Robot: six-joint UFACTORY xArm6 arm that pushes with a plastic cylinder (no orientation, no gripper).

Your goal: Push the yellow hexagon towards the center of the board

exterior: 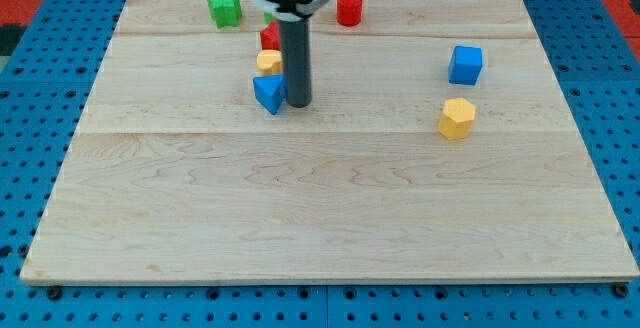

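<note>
The yellow hexagon point(457, 118) lies on the wooden board point(330, 208) at the view's right, below a blue cube point(466, 64). My tip point(298, 103) stands left of the board's middle, far to the left of the hexagon. It touches or nearly touches the right side of a blue triangular block point(268, 93). A small yellow block point(269, 62) sits just above the blue triangle, and a red block point(270, 37) just above that, partly hidden by the rod.
A green star-shaped block point(225, 8) lies at the top left. A red cylinder point(349, 8) stands at the top middle. A bit of another green block point(270, 16) shows behind the rod. The board rests on a blue perforated table point(20, 118).
</note>
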